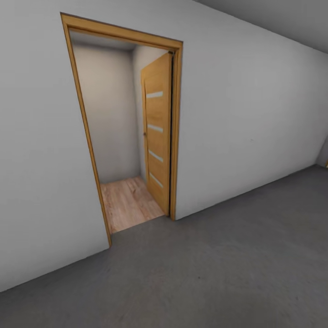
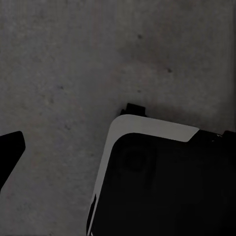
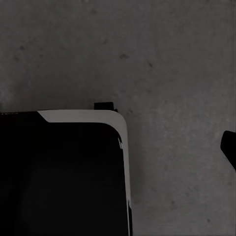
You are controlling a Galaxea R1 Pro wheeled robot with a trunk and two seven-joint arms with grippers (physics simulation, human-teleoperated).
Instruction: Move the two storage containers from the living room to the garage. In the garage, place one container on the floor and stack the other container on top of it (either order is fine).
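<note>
Grey floor before open doorway

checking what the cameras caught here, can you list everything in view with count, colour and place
doorway frame: one, light wood, set in the wall at the head view's left of centre
door: one, light wood with four pale horizontal strips, swung open into the room beyond, at the opening's right side
wall: one, pale grey, running across the head view
wood-plank floor: one patch, light brown, beyond the doorway
concrete floor: one, dark grey, on the near side of the doorway; also under both wrist cameras
robot base: black body with a pale grey edge, seen in both wrist views over the concrete
fingers: a dark tip at the left wrist view's edge, another at the right wrist view's edge; open or shut not readable
</note>
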